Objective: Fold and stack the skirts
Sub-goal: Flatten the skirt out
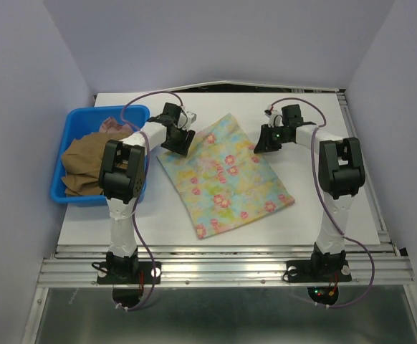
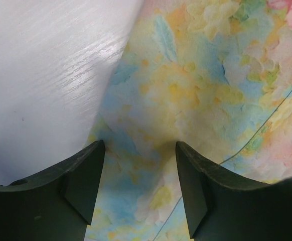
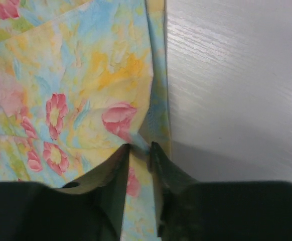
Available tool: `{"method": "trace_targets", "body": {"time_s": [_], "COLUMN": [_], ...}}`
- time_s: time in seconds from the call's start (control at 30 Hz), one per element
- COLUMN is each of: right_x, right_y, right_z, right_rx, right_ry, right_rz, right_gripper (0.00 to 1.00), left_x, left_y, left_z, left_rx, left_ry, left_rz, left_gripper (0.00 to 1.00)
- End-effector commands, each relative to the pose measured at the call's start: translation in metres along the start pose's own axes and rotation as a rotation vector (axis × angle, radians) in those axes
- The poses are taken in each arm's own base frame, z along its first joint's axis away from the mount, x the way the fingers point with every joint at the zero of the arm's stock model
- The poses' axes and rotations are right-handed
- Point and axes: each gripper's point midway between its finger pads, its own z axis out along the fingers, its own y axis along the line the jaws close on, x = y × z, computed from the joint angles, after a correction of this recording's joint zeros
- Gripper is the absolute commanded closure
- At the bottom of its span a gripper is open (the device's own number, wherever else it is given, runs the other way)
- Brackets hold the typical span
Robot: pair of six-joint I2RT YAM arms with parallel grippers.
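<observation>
worktop [image 1: 337, 201]: white | floral skirt [image 1: 226, 175]: lies flat at centre, slanted | blue bin [image 1: 72, 118]: at left edge, brown skirt [image 1: 87, 161] and pink skirt [image 1: 112, 125] inside | my left claw [image 2: 140, 150]: wide, low over floral skirt's left border, arm bent | my right claw [image 3: 140, 146]: narrow, pinching floral skirt's right border; pinch visible only in wrist view

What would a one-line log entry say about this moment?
floral skirt spread on table | left gripper open over its edge | right gripper pinching its edge | brown skirt in blue bin
</observation>
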Motion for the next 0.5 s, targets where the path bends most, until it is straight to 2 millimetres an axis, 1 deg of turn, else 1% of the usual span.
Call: {"method": "trace_targets", "body": {"time_s": [0.0, 0.03, 0.1, 0.2, 0.27, 0.33, 0.47], "right_x": [-0.027, -0.028, -0.025, -0.024, -0.021, -0.015, 0.000], "right_y": [0.010, 0.010, 0.011, 0.011, 0.006, -0.004, -0.017], "right_z": [-0.016, -0.018, -0.025, -0.033, -0.034, -0.041, -0.041], "right_rx": [0.000, 0.006, 0.019, 0.045, 0.071, 0.116, 0.163], "right_ry": [-0.081, -0.085, -0.086, -0.079, -0.060, -0.033, 0.019], "right_rz": [-0.092, -0.094, -0.127, -0.146, -0.164, -0.177, -0.198], "right_gripper": [0.80, 0.85, 0.99, 0.99, 0.99, 0.99, 0.99], "left_x": [0.010, 0.011, 0.016, 0.018, 0.019, 0.020, 0.022], "left_y": [0.002, 0.003, 0.005, 0.006, 0.010, 0.012, 0.012], "left_z": [0.005, 0.006, 0.009, 0.010, 0.010, 0.010, 0.012], "left_rx": [-0.019, -0.026, -0.041, -0.047, -0.067, -0.079, -0.083], "left_ry": [0.020, 0.022, 0.038, 0.043, 0.046, 0.049, 0.055], "left_rz": [-0.016, -0.016, -0.021, -0.024, -0.027, -0.025, -0.027], "left_gripper": [0.34, 0.35, 0.36, 0.37, 0.38, 0.39, 0.39]}}
